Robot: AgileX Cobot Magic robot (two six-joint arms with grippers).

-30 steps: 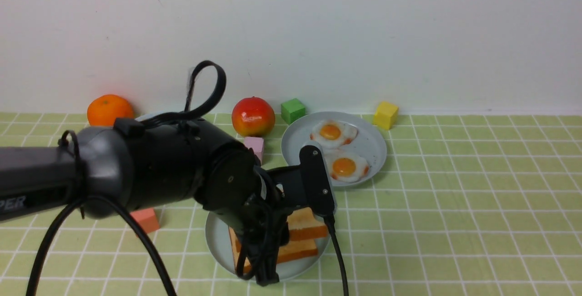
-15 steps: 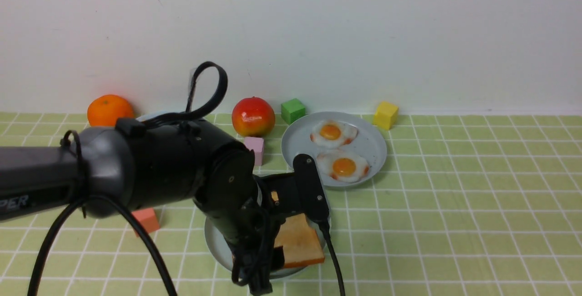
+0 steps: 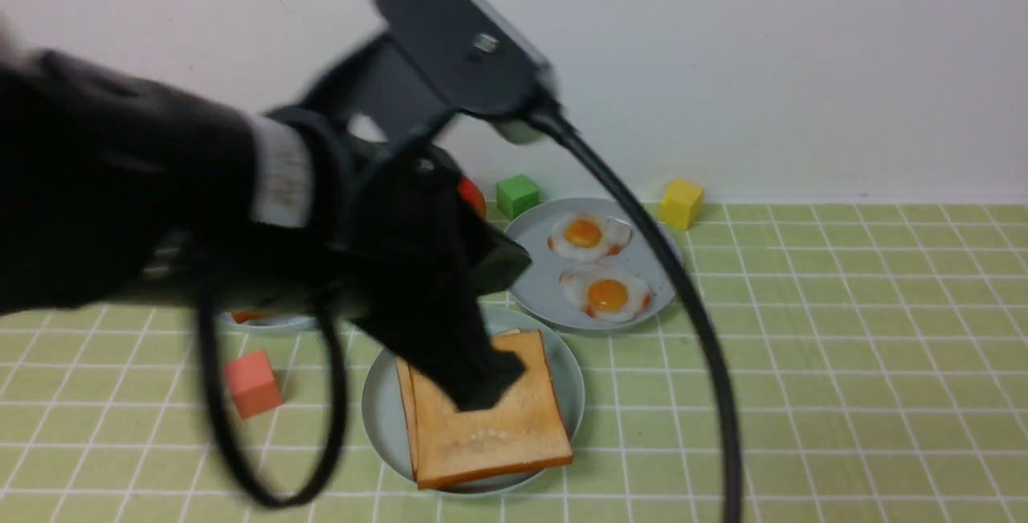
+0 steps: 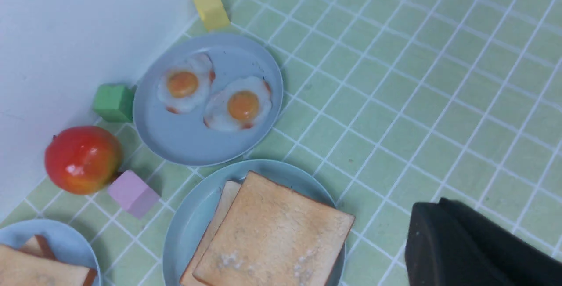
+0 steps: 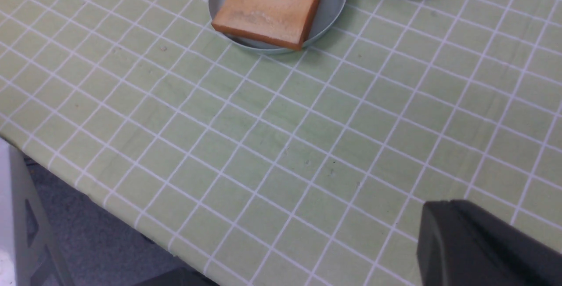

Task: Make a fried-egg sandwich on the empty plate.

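left gripper (image 4: 432,207) closed; its wrist view shows the pink block (image 4: 133,193), front doesn't.

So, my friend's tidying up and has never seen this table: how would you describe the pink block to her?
Find the round plate with the stacked toast, then look just beyond its rim, toward the red fruit. The small block sits there, between plate and fruit. It's pale pink, unlike the green block on the fruit's other side.

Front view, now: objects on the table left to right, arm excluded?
Orange-red block → toast stack on its plate → plate with two fried eggs → yellow block.
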